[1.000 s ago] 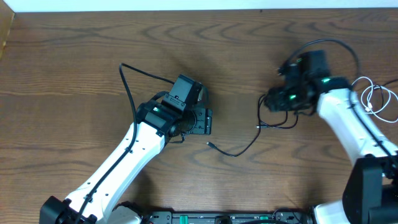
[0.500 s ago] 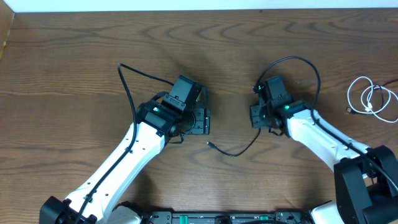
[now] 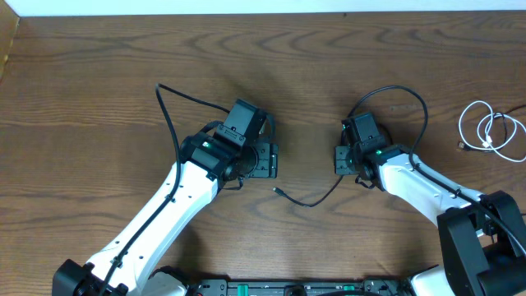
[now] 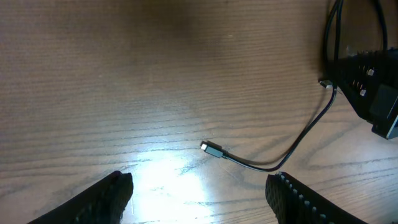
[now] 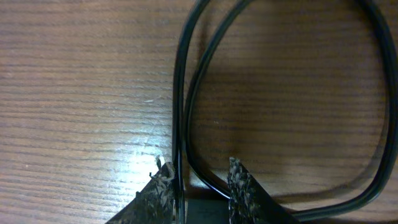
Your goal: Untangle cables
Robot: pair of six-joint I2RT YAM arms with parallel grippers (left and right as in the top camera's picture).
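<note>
The black cable [image 3: 316,200] lies mid-table, its small plug end [image 3: 277,190] pointing at my left gripper [image 3: 267,160]. Its far part lies in a loop [image 3: 415,103] on the table under my right gripper. My right gripper [image 3: 340,160] sits low on this loop. In the right wrist view two strands of the black cable [image 5: 186,93] run between the fingers, each touching one, with my right gripper [image 5: 199,168] narrowed on them. My left gripper [image 4: 199,186] stands wide open, with the plug [image 4: 211,148] lying beyond it. The white cable [image 3: 493,131] lies coiled, apart, at the far right.
A thicker black wire [image 3: 168,107] arcs from the left arm over the table's back left. The right gripper's black body [image 4: 373,93] shows at the upper right of the left wrist view. The table's back edge [image 3: 246,14] meets a white wall.
My right arm has swung left from the far right onto the black cable's loop, and its jaws have narrowed around two strands. The left arm and white cable have not moved.
</note>
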